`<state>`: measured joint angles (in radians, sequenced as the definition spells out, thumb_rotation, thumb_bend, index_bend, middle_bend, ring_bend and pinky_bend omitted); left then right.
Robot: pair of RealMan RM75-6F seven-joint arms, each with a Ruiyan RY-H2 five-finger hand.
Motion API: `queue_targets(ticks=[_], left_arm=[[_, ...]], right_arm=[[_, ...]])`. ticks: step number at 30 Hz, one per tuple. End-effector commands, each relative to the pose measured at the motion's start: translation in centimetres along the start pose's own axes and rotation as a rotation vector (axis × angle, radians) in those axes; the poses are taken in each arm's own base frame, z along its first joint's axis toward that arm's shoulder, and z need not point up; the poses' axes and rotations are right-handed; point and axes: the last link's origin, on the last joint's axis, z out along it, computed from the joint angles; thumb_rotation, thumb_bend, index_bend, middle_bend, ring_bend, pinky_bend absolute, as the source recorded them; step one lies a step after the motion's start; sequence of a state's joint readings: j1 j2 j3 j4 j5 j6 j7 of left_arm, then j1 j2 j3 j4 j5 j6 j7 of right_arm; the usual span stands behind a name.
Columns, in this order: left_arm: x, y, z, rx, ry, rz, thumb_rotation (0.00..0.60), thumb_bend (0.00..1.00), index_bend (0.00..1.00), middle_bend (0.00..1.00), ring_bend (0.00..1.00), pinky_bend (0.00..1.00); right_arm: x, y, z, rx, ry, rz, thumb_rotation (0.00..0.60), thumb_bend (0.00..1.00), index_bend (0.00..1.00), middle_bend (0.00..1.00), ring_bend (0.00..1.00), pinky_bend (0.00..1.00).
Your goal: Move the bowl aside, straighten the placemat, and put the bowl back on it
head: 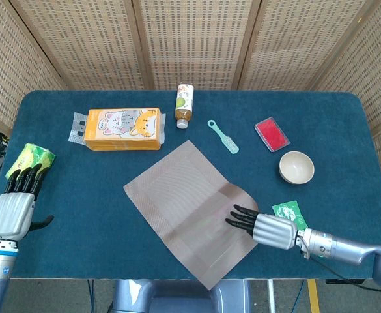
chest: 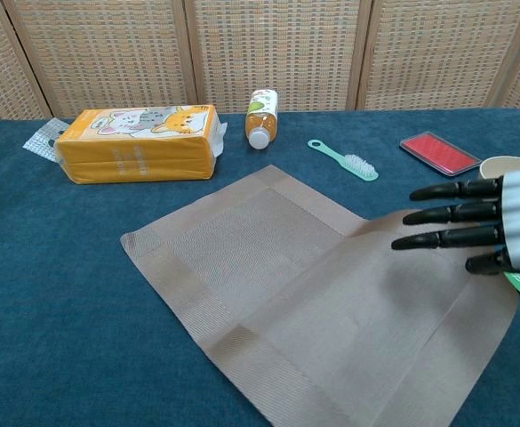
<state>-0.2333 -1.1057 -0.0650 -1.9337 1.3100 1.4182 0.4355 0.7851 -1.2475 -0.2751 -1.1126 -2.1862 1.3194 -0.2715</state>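
Fingers of my right hand (head: 263, 226) pinch the brown woven placemat (head: 187, 202) by its right edge, near the beige bowl (head: 296, 167); my left hand (head: 15, 203) hangs open.

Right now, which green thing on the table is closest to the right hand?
The green packet, lying just beside the right hand; the mint brush and leafy green pack lie farther away.

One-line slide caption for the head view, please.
Right hand on the skewed placemat's corner; bowl set aside at right.

The right hand (chest: 500, 233) is running off the chest view's right edge and covering most of the bowl (chest: 506, 165); the placemat (chest: 331, 294) is spilling past the bottom edge.
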Motion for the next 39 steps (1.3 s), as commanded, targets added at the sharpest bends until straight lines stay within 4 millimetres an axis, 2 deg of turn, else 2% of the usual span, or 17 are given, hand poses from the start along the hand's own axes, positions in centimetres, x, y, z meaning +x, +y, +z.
queue_targets(ticks=[1, 5, 10, 11, 13, 15, 17, 19, 21, 23, 25, 26, 27, 30, 34, 36, 39], left_arm=[[-0.1, 0.0, 0.1, 0.004, -0.002, 0.002, 0.600, 0.00, 0.00, 0.00, 0.00, 0.00], [-0.1, -0.1, 0.3, 0.009, -0.007, 0.005, 0.600, 0.00, 0.00, 0.00, 0.00, 0.00], [-0.2, -0.2, 0.5, 0.017, -0.012, 0.005, 0.600, 0.00, 0.00, 0.00, 0.00, 0.00], [-0.3, -0.3, 0.6, 0.018, -0.014, 0.006, 0.600, 0.00, 0.00, 0.00, 0.00, 0.00], [-0.3, -0.3, 0.7, 0.020, -0.018, 0.008, 0.600, 0.00, 0.00, 0.00, 0.00, 0.00], [-0.4, -0.4, 0.7, 0.023, -0.022, 0.010, 0.600, 0.00, 0.00, 0.00, 0.00, 0.00], [-0.6, -0.4, 0.8, 0.022, -0.029, 0.016, 0.600, 0.00, 0.00, 0.00, 0.00, 0.00], [-0.7, -0.3, 0.9, 0.020, -0.032, 0.018, 0.600, 0.00, 0.00, 0.00, 0.00, 0.00], [-0.8, -0.3, 1.0, 0.014, -0.035, 0.020, 0.600, 0.00, 0.00, 0.00, 0.00, 0.00], [-0.9, -0.2, 1.1, 0.005, -0.038, 0.021, 0.600, 0.00, 0.00, 0.00, 0.00, 0.00], [-1.1, -0.1, 1.2, -0.009, -0.039, 0.020, 0.600, 0.00, 0.00, 0.00, 0.00, 0.00], [-1.2, 0.2, 1.4, -0.031, -0.039, 0.019, 0.600, 0.00, 0.00, 0.00, 0.00, 0.00], [-1.4, 0.6, 1.9, -0.066, -0.037, 0.020, 0.600, 0.00, 0.00, 0.00, 0.00, 0.00], [-2.2, 1.2, 3.4, -0.155, -0.038, 0.007, 0.600, 0.00, 0.00, 0.00, 0.00, 0.00], [-3.4, 2.2, 5.6, -0.267, -0.078, -0.031, 0.600, 0.00, 0.00, 0.00, 0.00, 0.00], [-4.3, 3.5, 7.3, -0.371, -0.094, -0.002, 0.600, 0.00, 0.00, 0.00, 0.00, 0.00], [-5.4, 4.8, 8.9, -0.469, -0.097, 0.017, 0.600, 0.00, 0.02, 0.00, 0.00, 0.00]], right_arm=[[-0.5, 2.9, 0.4, 0.003, -0.001, -0.176, 0.600, 0.66, 0.68, 0.00, 0.00, 0.00], [-1.3, 5.8, 2.0, -0.035, -0.018, -0.285, 0.600, 0.62, 0.68, 0.00, 0.00, 0.00], [-1.6, 7.9, 3.6, -0.078, -0.027, -0.336, 0.600, 0.57, 0.67, 0.00, 0.00, 0.00], [-1.7, 8.3, 3.9, -0.093, -0.030, -0.351, 0.600, 0.52, 0.66, 0.00, 0.00, 0.00], [-1.8, 9.3, 4.4, -0.135, -0.048, -0.383, 0.600, 0.41, 0.54, 0.00, 0.00, 0.00], [-1.9, 10.5, 4.6, -0.208, -0.068, -0.421, 0.600, 0.31, 0.25, 0.00, 0.00, 0.00], [-1.3, 11.9, 4.2, -0.343, -0.055, -0.412, 0.600, 0.22, 0.05, 0.00, 0.00, 0.00], [-1.0, 12.3, 3.7, -0.414, -0.044, -0.376, 0.600, 0.07, 0.00, 0.00, 0.00, 0.00], [-0.6, 12.7, 2.9, -0.493, -0.027, -0.318, 0.600, 0.00, 0.00, 0.00, 0.00, 0.00], [-0.2, 12.8, 2.0, -0.572, -0.002, -0.234, 0.600, 0.00, 0.00, 0.00, 0.00, 0.00], [0.2, 12.7, 0.9, -0.647, 0.023, -0.152, 0.600, 0.00, 0.00, 0.00, 0.00, 0.00], [0.5, 12.5, -0.5, -0.730, 0.048, -0.056, 0.600, 0.00, 0.00, 0.00, 0.00, 0.00], [0.6, 11.7, -2.2, -0.812, 0.070, 0.061, 0.600, 0.00, 0.00, 0.00, 0.00, 0.00], [1.4, 9.5, -4.8, -0.913, 0.082, 0.261, 0.600, 0.00, 0.00, 0.00, 0.00, 0.00], [2.2, 7.0, -6.8, -0.986, 0.080, 0.430, 0.600, 0.00, 0.00, 0.00, 0.00, 0.00], [2.6, 4.8, -8.0, -1.028, 0.090, 0.528, 0.600, 0.00, 0.00, 0.00, 0.00, 0.00], [2.8, 2.8, -8.8, -1.060, 0.100, 0.613, 0.600, 0.00, 0.00, 0.00, 0.00, 0.00]])
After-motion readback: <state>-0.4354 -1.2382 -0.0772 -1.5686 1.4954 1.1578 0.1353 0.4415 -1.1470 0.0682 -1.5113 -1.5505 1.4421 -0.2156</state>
